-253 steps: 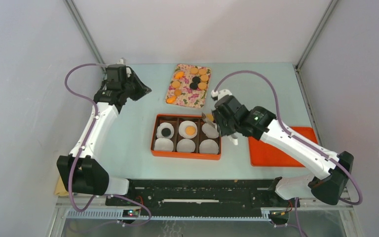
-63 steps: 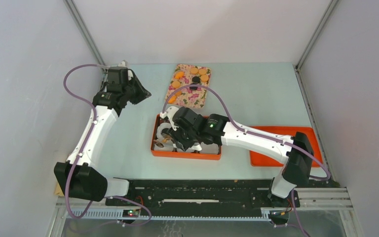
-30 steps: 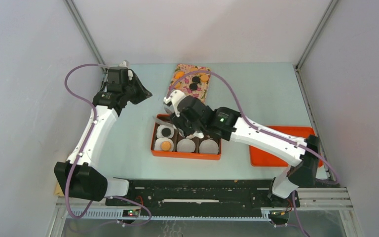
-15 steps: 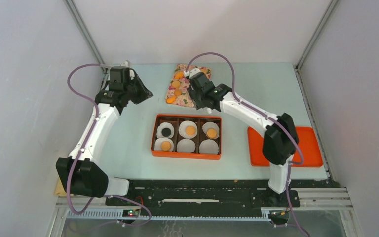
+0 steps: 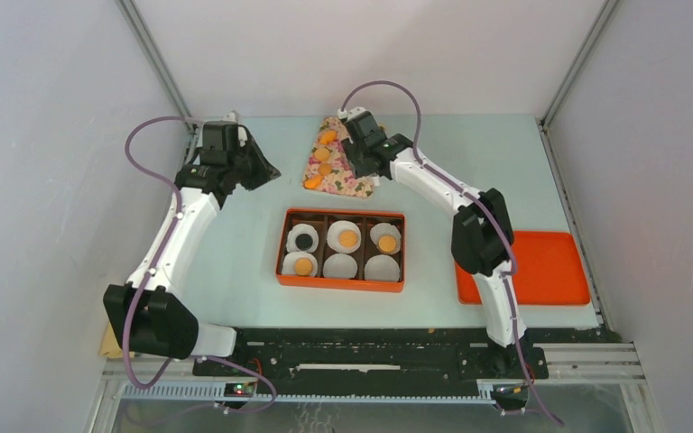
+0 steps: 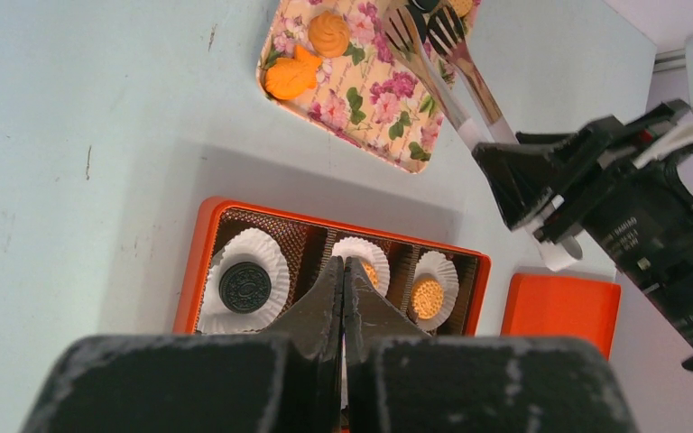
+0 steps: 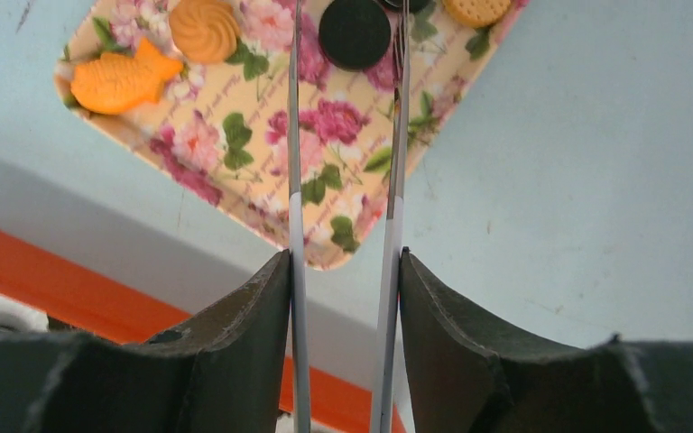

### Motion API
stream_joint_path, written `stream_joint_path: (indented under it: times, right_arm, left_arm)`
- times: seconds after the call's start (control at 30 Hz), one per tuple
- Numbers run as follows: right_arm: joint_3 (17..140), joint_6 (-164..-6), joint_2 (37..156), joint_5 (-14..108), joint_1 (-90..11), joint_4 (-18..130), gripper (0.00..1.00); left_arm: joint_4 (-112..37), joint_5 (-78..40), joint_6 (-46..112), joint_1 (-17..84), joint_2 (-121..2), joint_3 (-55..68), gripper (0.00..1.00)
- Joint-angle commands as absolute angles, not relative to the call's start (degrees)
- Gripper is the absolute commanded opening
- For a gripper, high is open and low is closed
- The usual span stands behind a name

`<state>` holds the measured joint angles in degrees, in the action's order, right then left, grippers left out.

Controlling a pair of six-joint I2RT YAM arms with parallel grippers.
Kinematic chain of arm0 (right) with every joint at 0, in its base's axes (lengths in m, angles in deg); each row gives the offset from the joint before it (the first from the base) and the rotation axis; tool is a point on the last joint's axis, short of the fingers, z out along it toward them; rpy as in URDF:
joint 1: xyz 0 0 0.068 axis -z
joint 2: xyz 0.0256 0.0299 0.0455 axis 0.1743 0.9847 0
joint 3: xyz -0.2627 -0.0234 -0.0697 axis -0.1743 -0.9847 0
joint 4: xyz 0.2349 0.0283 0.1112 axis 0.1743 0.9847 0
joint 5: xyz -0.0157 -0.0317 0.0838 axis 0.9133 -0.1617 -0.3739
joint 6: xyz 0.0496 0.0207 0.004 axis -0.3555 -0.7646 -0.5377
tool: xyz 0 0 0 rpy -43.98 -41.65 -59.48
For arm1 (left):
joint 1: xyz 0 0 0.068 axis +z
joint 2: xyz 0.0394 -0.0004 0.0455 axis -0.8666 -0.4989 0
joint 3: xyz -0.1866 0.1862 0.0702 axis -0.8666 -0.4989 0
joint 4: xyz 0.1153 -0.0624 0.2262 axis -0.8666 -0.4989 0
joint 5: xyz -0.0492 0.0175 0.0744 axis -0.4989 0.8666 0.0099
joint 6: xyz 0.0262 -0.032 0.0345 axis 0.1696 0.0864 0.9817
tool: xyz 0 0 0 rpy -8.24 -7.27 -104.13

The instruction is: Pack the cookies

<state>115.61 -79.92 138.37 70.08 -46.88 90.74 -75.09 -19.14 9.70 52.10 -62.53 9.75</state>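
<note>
The cookies lie in two places. On the flowered tray (image 5: 350, 184) a black cookie (image 7: 354, 33) sits between the tips of metal tongs (image 7: 394, 180), with a tan one (image 7: 475, 9) beside it. In the orange box (image 5: 340, 287), white cups hold a black cookie (image 5: 303, 241) and three orange cookies, one of which is in the near-left cup (image 5: 303, 266). Two near cups (image 5: 340, 266) hold nothing. My right gripper (image 7: 345, 262) is shut on the tongs above the tray. My left gripper (image 6: 343, 263) is shut and empty, held high at the far left (image 5: 266, 169).
A fish-shaped biscuit (image 7: 122, 79) and a swirl biscuit (image 7: 204, 29) lie on the tray's left part. A flat orange lid (image 5: 528, 269) lies right of the box. The right arm stretches across the table's right middle. Grey walls close in both sides.
The right gripper carried the tongs over the box, where the near-left and far-right cups gained orange cookies. It then swung back to the flowered tray. The left arm barely moved.
</note>
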Motion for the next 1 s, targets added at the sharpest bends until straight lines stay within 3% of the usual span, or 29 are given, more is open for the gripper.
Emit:
stream_joint_path:
  times: [0.0, 0.27, 0.43, 0.6, 0.97]
  right_arm:
    - [122.72, -80.31, 142.65, 68.54, -45.4, 91.3, 0.52]
    - [122.58, -81.07, 142.77, 69.17, -45.33, 92.45, 0.47]
    - [119.98, -81.78, 138.82, 69.88, -45.44, 92.36, 0.28]
    - [114.52, -81.98, 131.6, 69.79, -46.22, 89.98, 0.18]
    - [101.37, -83.29, 113.36, 69.08, -51.42, 91.36, 0.14]
  left_arm:
    - [-73.62, -19.95, 10.62, 52.42, -62.92, 11.67, 0.01]
    - [-73.73, -20.3, 10.73, 52.42, -63.22, 11.66, 0.0]
    - [-73.67, -21.11, 10.48, 52.42, -63.09, 11.41, 0.0]
    - [-73.63, -21.07, 10.34, 52.42, -62.0, 11.42, 0.0]
    - [-73.82, -20.68, 9.82, 52.42, -59.36, 10.98, 0.0]
